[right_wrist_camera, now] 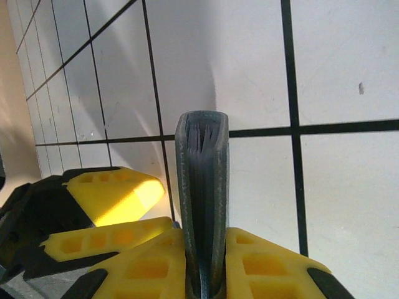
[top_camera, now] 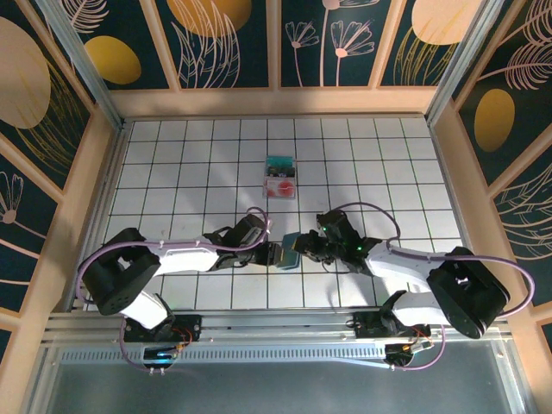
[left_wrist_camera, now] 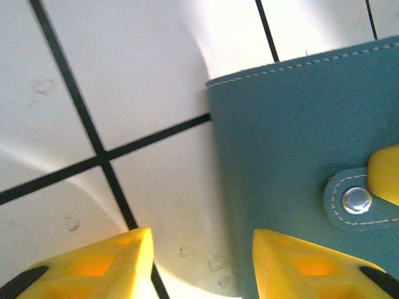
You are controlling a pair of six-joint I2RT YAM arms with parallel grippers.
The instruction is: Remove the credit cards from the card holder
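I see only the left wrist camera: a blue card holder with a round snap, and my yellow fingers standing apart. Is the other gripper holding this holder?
Observer: Yes. In the right wrist view the right gripper is shut on the card holder, which it pinches by one edge.
Operator: Thank you. And where are the cards?
Observer: From above, both lie on the table, farther from the arms than the holder: the teal card and, next to it, the pink-white card.
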